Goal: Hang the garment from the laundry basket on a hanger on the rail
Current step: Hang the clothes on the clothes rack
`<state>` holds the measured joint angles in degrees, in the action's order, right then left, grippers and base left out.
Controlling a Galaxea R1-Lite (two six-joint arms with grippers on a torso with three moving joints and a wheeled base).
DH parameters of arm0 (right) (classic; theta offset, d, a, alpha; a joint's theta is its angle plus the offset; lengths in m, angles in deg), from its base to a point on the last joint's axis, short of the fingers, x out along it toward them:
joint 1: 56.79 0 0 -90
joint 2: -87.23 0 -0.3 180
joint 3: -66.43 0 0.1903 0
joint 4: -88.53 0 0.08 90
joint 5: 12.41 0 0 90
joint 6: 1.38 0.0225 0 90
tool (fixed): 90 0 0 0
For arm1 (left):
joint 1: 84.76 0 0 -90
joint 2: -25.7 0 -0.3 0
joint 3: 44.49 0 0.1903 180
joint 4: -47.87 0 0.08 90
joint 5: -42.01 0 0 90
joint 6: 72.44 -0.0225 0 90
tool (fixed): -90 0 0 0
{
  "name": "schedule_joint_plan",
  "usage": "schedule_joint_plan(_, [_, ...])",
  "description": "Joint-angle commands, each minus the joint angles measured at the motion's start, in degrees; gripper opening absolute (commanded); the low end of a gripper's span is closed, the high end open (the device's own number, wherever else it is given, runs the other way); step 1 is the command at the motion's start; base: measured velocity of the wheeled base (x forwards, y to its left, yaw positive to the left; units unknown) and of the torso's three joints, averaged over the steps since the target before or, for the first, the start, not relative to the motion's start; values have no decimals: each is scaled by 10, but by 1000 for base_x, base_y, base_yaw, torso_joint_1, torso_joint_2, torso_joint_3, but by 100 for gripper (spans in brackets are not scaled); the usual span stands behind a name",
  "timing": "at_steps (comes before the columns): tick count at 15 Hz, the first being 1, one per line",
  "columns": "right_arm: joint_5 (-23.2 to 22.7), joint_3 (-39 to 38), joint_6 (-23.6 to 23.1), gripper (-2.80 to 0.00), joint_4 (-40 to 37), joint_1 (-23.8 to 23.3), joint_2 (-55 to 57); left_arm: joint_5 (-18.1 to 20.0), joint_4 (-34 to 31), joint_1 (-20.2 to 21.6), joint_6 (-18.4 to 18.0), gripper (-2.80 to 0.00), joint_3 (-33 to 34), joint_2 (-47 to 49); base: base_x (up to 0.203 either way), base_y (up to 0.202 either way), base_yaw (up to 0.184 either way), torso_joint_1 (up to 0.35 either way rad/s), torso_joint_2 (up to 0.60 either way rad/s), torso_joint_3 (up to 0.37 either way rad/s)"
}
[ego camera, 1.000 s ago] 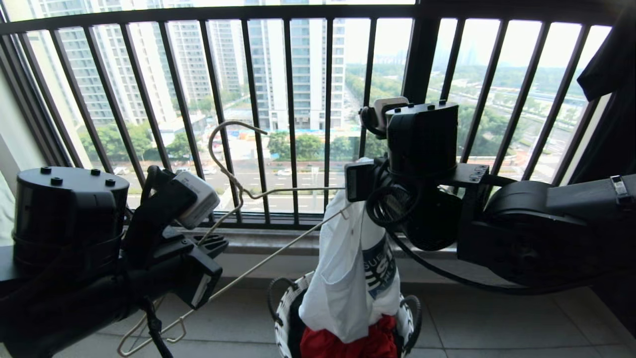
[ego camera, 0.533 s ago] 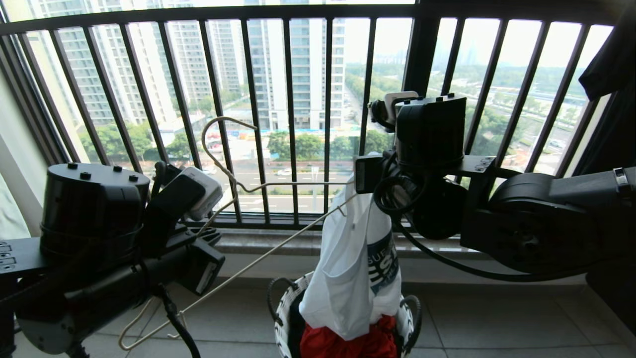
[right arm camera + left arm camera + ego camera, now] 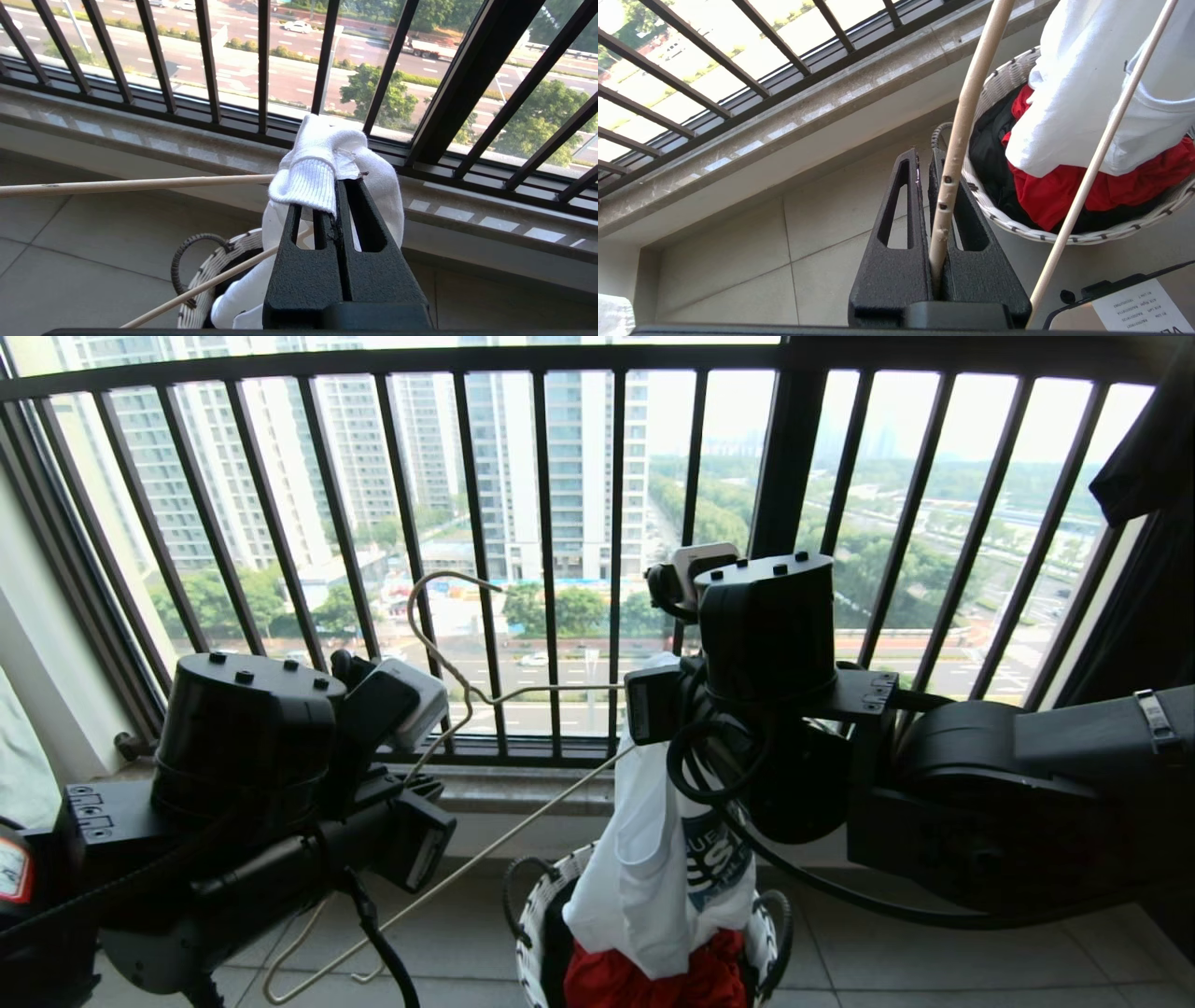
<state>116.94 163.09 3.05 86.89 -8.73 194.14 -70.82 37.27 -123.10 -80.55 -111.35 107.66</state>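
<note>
The garment (image 3: 644, 868), a white T-shirt with a dark blue print, hangs over the laundry basket (image 3: 528, 915). My right gripper (image 3: 337, 184) is shut on its ribbed collar (image 3: 303, 179). At the lower left, my left gripper (image 3: 923, 156) is shut on a wire of the cream hanger (image 3: 959, 135). The hanger (image 3: 523, 821) slants across the middle with its hook (image 3: 428, 593) up before the railing. Its right end runs into the shirt's neck opening, seen as a wire (image 3: 140, 185) in the right wrist view. The rail is out of view.
A black railing (image 3: 546, 551) of vertical bars and a stone ledge (image 3: 523, 789) close the far side. Red cloth (image 3: 644, 980) and a black garment (image 3: 987, 154) fill the basket. Dark clothing (image 3: 1148, 457) hangs at the far right. Tiled floor lies around the basket.
My left arm has shifted to the right, carrying the hanger and its hook rightward. The right gripper rose slightly, then came down and left with the shirt collar.
</note>
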Motion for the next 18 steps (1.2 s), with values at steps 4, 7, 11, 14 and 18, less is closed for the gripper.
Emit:
schedule_joint_plan(4, [1, 9, 9, -280, 4, -7, 13, 5, 0, -35, 2, -280, 14, 2, 0, 0, 0, 0, 0, 0])
schedule_joint_plan(7, [1, 8, 17, -280, 3, -2, 22, 2, 2, -46, 11, -280, 9, 10, 0, 0, 0, 0, 0, 0])
schedule_joint_plan(11, [-1, 5, 40, -280, 3, 25, 22, -4, 4, -45, 52, -280, -15, 23, 0, 0, 0, 0, 0, 0])
schedule_joint_plan(14, [-2, 5, 52, -280, 2, 44, 22, -8, 17, -45, 61, -280, -16, 53, 0, 0, 0, 0, 0, 0])
schedule_joint_plan(18, [-1, 3, 55, -280, 1, 58, 4, -92, 99, -44, 61, -280, -15, 115, 0, 0, 0, 0, 0, 0])
